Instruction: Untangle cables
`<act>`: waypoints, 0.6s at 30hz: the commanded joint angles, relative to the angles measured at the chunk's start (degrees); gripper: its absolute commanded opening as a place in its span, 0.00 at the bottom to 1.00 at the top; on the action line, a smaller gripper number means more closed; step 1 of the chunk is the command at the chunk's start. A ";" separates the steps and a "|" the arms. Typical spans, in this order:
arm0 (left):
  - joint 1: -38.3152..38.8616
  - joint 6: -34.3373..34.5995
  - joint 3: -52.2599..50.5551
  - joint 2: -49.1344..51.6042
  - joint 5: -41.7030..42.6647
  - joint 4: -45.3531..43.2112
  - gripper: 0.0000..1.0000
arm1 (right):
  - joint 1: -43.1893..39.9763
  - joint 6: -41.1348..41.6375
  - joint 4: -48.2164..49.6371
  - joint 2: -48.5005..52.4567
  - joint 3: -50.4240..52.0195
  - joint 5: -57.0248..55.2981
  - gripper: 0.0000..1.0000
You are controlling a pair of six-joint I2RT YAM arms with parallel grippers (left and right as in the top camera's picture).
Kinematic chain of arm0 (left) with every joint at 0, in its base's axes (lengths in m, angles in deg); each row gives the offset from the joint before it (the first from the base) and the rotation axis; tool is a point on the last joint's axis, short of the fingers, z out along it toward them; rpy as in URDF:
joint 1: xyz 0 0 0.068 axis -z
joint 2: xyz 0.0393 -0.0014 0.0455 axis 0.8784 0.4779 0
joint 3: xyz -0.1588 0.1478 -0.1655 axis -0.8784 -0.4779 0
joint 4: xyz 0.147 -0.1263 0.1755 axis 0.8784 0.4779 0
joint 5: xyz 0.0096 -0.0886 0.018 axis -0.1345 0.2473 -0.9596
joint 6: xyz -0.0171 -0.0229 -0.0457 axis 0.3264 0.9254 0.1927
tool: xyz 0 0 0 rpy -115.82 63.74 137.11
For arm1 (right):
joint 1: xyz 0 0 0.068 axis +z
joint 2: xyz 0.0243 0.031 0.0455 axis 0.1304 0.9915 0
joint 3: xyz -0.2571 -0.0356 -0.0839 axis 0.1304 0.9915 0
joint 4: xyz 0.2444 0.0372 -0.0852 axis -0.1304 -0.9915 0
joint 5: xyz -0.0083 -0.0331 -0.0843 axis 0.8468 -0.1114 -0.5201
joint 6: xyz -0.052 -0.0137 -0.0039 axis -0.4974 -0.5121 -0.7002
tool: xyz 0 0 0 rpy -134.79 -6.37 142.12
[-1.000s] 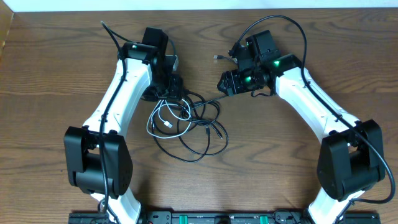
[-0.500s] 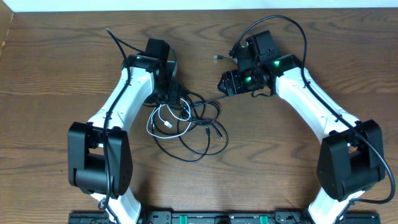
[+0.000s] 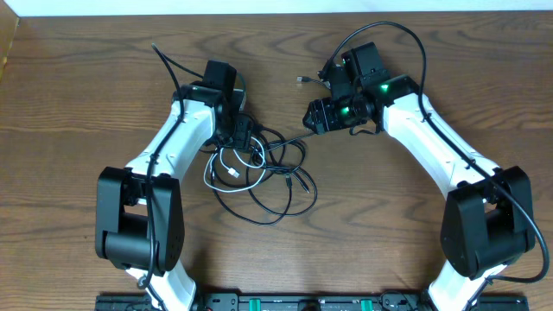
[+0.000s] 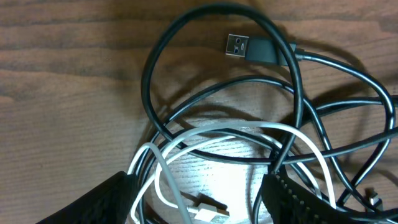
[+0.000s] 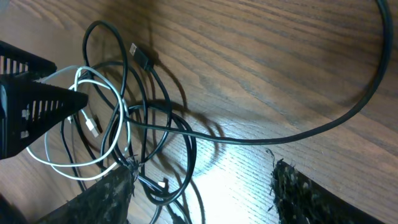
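Observation:
The cables lie in one tangle at mid-table: several black loops and a short white cable. My left gripper hangs open over the tangle's upper left corner. In the left wrist view its fingers straddle white and black strands, with a white plug on the wood between them and a black USB plug farther out. My right gripper is open at the tangle's upper right. One black cable runs out of the tangle across the right gripper, and a black loop lies between its fingers.
A small loose plug end lies left of the right wrist. A thick black cord arcs over the right arm. The table's far edge is well behind both grippers. A dark rail runs along the front.
My left gripper has come down lower over the tangle's corner, and its jaws have spread wider. The right arm and the cables have not moved.

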 commanded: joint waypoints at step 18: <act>-0.24 -0.98 -3.23 4.39 -0.70 -8.28 0.54 | 0.17 0.55 -0.02 0.74 -0.04 -0.66 0.69</act>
